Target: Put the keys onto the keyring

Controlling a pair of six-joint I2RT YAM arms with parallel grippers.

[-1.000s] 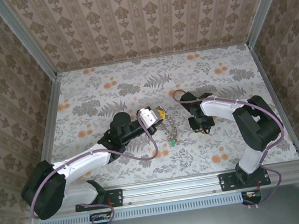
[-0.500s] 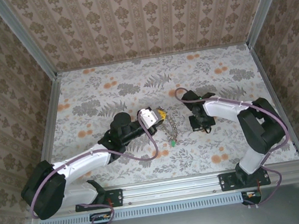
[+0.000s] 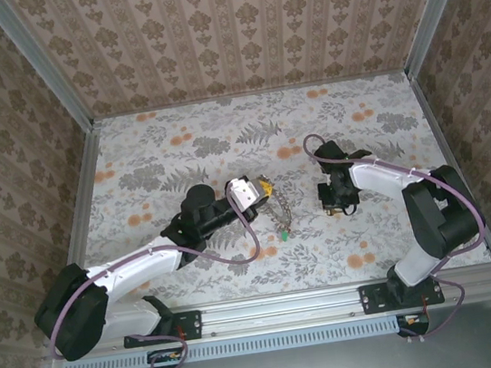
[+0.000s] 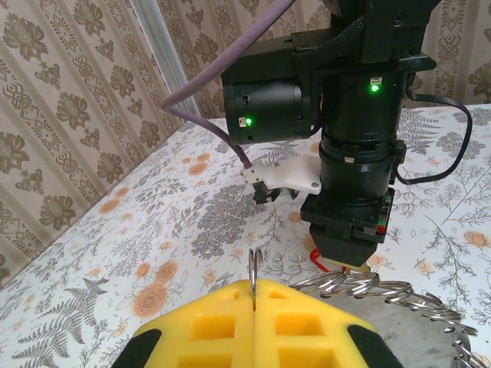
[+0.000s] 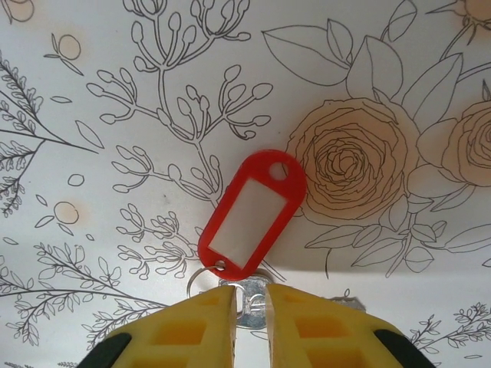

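Left side: the left gripper [image 4: 254, 285] is pressing its yellow fingers fully together on a thin loop of the keyring [image 3: 278, 209], holding it up off the table [image 3: 176, 148] near the middle.
Ring: the keyring is hanging from that grip toward the near edge. A green tag [image 3: 284, 233] is dangling at its low end, so one key is probably threaded already.
Right side: the right gripper [image 5: 251, 297] is holding its fingers a narrow gap apart, with the silvery head of the red-tagged key [image 5: 247, 305] sitting between them. It is not a pinch yet, as the fingers are still open.
Key's tag: the red tag [image 5: 249, 215] is lying out ahead of the fingertips beside a printed rose [image 5: 349, 165]. A small split ring [image 5: 201, 280] is joining it to the key.
Just changed: over the last second the right gripper has been turning a little over nearly the same spot, while the left gripper is staying put.
Spacing: the right gripper is sitting low over the table, to the right of the keyring and apart from it.
Meaning for the task: the red-tagged key is being collected, not threaded, so the pickup is the step in hand.
Next move: the key is needing a pinch, a lift clear of the table, a carry to the left, and its split ring lined up with the keyring.
Risk: the red tag is lying free of the grip, so it could twist the split ring off line.
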